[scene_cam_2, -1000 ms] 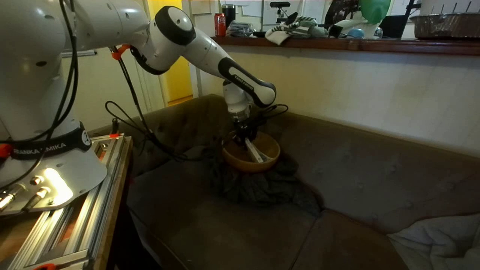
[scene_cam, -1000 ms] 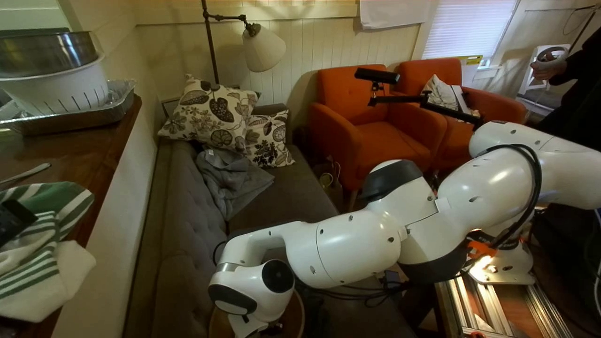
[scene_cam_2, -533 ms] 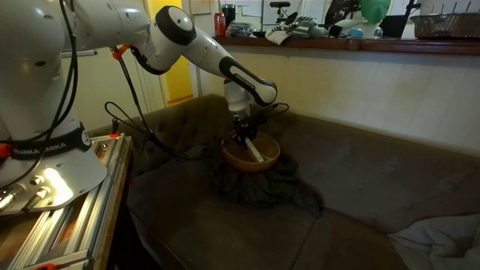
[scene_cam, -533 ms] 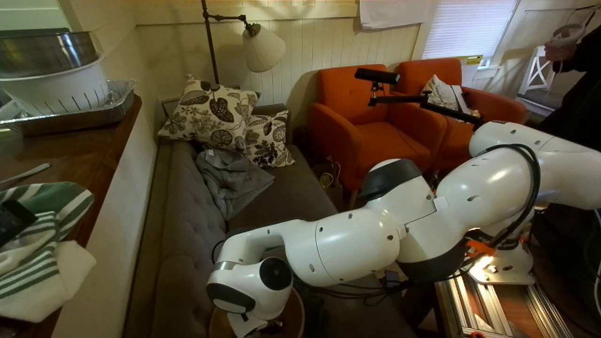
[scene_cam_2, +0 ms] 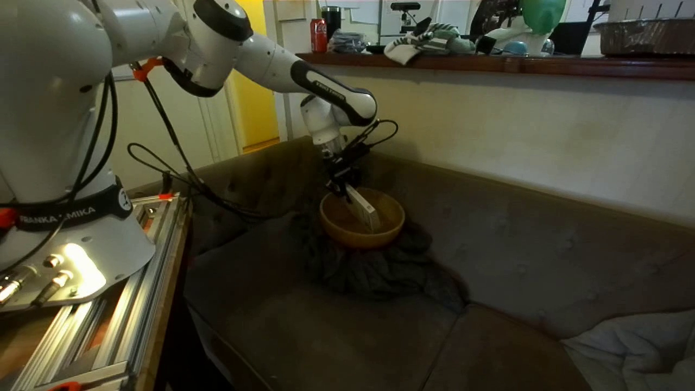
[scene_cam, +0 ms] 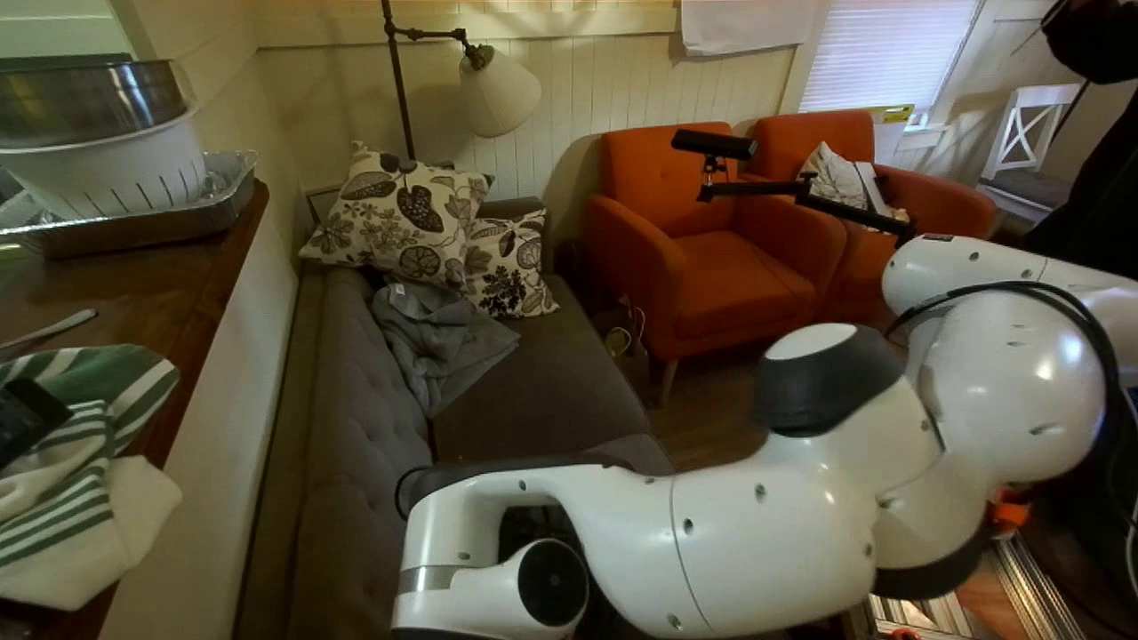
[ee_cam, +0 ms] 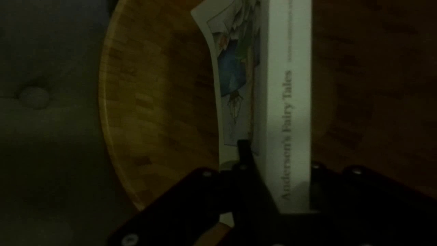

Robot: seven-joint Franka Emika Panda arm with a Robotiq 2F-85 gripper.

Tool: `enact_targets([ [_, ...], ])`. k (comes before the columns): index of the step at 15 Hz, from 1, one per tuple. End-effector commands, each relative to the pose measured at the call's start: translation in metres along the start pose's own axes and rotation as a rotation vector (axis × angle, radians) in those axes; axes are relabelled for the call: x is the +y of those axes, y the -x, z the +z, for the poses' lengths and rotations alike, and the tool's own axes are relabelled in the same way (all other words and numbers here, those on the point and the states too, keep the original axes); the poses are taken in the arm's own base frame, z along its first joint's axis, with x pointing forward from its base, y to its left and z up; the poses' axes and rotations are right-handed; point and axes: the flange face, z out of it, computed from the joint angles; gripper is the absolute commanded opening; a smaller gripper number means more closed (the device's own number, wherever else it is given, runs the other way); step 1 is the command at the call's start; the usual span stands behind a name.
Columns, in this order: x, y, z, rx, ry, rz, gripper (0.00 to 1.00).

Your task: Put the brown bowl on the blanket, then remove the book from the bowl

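We have the pincer (ee_cam: 280, 160) clamped on the book (ee_cam: 283, 99) near one end. From the pincer the book's long axis slants down and away into the brown bowl (scene_cam_2: 347, 236) beneath, so our lift, we judge, must free the far end.

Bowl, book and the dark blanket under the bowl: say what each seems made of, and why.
Bowl: apparently wood, smooth with a faint sheen; the wrist view shows small joined blocks of varying tone.
Book: paper, probably softcover, since the illustrated cover bends along its edge; matte or glossy, unclear.
Blanket: soft cloth, apparently matte, from its loose folds; fibre unclear.
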Motion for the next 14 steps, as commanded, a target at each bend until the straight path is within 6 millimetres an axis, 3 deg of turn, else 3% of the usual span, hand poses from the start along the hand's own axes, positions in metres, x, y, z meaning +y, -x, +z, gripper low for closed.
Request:
enact_targets([
  [1, -0.025, -0.004, -0.047, -0.111, 0.064, 0.152, 0.06],
  [4, -0.048, 0.002, -0.068, -0.169, 0.1, 0.293, 0.06],
  [7, -0.074, 0.027, -0.074, -0.223, 0.09, 0.441, 0.06],
  [11, -0.109, 0.076, -0.084, -0.337, 0.099, 0.625, 0.06],
  [14, -0.12, 0.116, -0.083, -0.344, 0.218, 0.621, 0.06],
])
